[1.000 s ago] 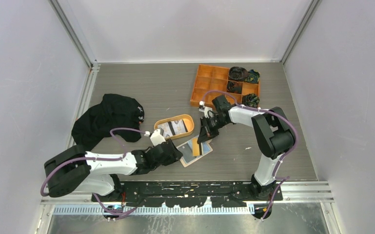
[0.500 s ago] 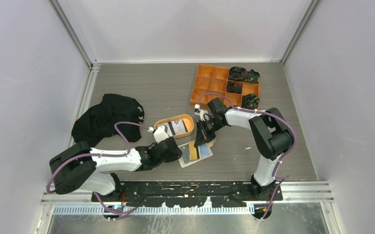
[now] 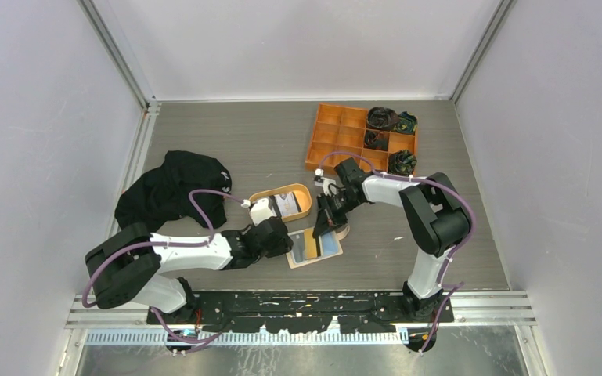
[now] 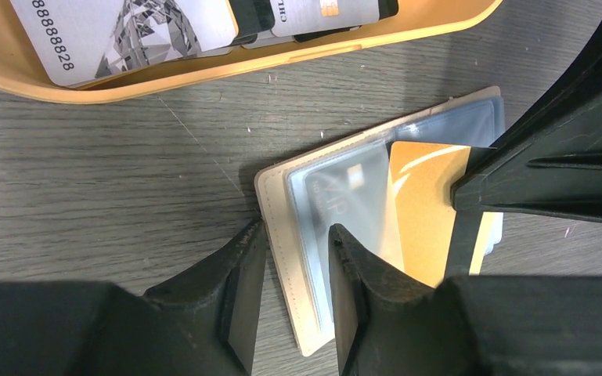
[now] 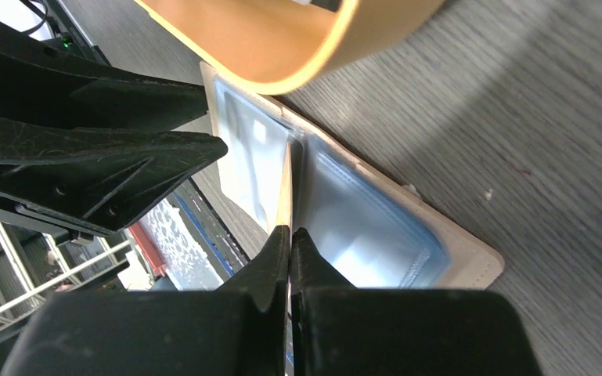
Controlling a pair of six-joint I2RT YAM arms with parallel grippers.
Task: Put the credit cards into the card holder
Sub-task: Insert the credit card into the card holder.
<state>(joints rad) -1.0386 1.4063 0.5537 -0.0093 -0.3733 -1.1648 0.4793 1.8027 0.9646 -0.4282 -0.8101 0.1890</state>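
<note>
The beige card holder (image 3: 327, 249) lies open on the table, its clear sleeves up (image 4: 344, 196). My right gripper (image 3: 325, 225) is shut on an orange-gold credit card (image 4: 427, 211) and holds it on edge (image 5: 286, 184) at the holder's middle, its lower end among the sleeves. My left gripper (image 3: 284, 240) is open at the holder's left edge. One finger rests on the table and the other over the clear sleeve (image 4: 296, 235). A grey-white card (image 4: 125, 31) and a dark card (image 4: 250, 12) lie in the oval tray.
The oval orange-tan tray (image 3: 301, 208) sits just behind the holder, close to both grippers. An orange compartment box (image 3: 337, 133) with dark bundles stands at the back right. A black cloth (image 3: 172, 192) lies at the left.
My left gripper has barely moved, and its fingers still straddle the holder's left edge. My right gripper has shifted slightly toward my base with the orange-gold card in it.
</note>
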